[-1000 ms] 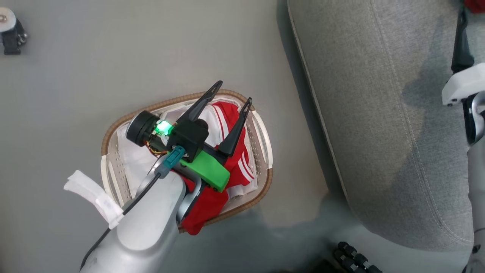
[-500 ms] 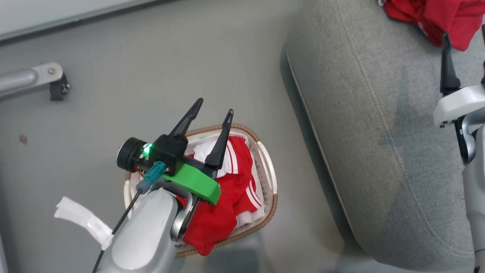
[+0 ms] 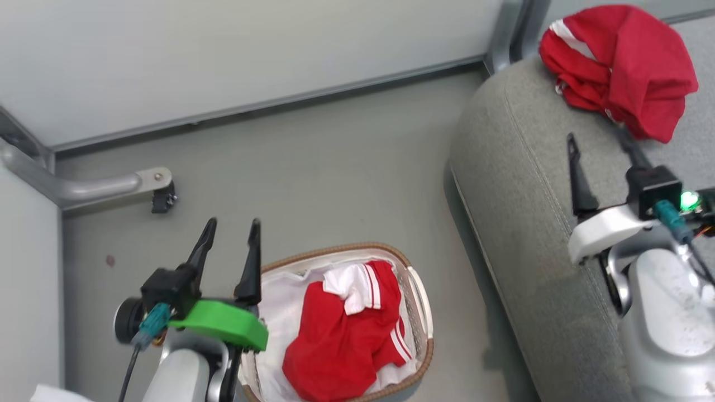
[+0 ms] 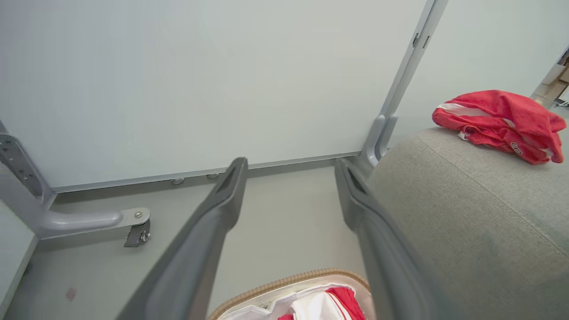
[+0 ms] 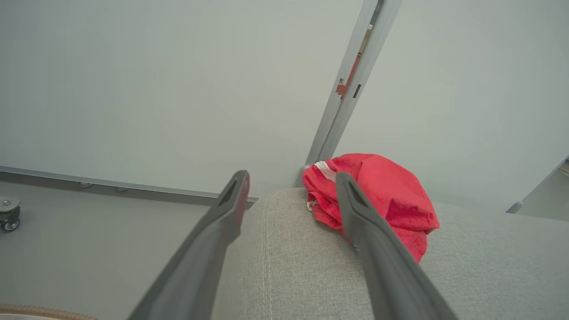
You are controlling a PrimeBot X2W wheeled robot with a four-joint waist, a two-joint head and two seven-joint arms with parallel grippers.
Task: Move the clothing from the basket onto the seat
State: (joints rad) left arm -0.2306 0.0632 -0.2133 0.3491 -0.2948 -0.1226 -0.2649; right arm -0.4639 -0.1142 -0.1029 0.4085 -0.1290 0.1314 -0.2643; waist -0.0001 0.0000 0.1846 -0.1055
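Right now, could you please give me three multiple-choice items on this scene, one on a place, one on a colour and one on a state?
1. Where does the red bundle outside the basket lie?
A. on the floor
B. on the sofa
C. on a shelf

2. What colour is the basket's rim?
A. brown
B. black
C. green

3. In what state is the left end effector?
A. shut on clothing
B. open and empty
C. shut on a handle

Answers:
1 B, the bundle rests on the grey cushion.
2 A, a woven brown band tops the white walls.
3 B, its jaws stand apart with nothing between them.
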